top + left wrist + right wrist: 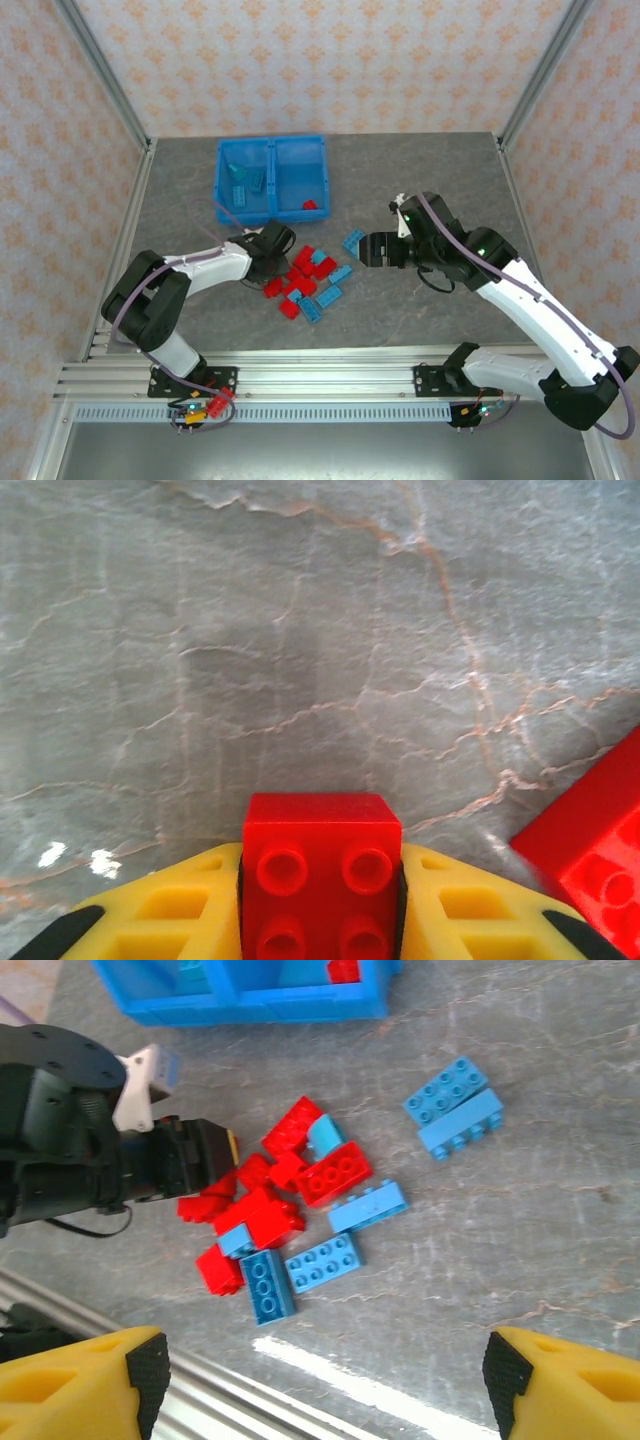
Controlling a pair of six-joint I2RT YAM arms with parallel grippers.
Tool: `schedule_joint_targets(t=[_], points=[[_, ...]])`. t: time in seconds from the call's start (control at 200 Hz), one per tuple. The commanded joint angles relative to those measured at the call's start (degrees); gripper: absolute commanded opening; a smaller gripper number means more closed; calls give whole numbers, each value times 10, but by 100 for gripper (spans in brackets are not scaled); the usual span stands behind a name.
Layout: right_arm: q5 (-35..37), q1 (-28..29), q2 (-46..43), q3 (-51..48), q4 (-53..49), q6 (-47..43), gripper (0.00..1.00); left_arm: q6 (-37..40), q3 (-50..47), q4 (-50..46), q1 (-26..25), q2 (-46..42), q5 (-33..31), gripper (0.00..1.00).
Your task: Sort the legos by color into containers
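Observation:
A small red lego (322, 865) sits studs-up between my left gripper's (322, 890) yellow fingers (180, 910), which press on both its sides just over the table. From above, that gripper (274, 268) is at the left edge of the pile of red and light-blue legos (308, 280). My right gripper (364, 248) hangs open above the table, right of the pile, nothing between its fingertips (130, 1365). Two blue legos (455, 1108) lie apart to the pile's (290, 1190) right. The blue bin (272, 140) holds blue legos (245, 182) on the left and a red one (310, 205) on the right.
The bin stands at the back, left of centre. Another red lego (600, 850) lies close to the right of the held one. The aluminium rail (330, 380) runs along the near edge. Bare table stretches right of the pile (440, 180).

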Motion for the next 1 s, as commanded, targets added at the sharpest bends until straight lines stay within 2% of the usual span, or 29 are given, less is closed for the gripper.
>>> schedule_joint_targets(t=[0.0,0.18,0.365,0.596,0.696,0.861,0.991], points=[[-52,2,-2,23,-24,11,84,31,47,-87,-4,-50,-52,32],[-42,2,-17,15,-18,20,84,113,212,-148,-4,-57,-129,27],[-27,2,-21,10,-10,31,85,183,407,-159,9,54,-180,27],[-26,2,-42,-3,9,64,85,256,592,-97,45,245,-180,27],[-24,2,-51,-4,4,70,85,276,671,-100,50,327,-171,27],[-16,3,-64,-4,-11,78,85,242,776,-144,63,430,-144,28],[-12,2,-76,-8,-15,83,86,231,788,-146,65,454,-135,34]])
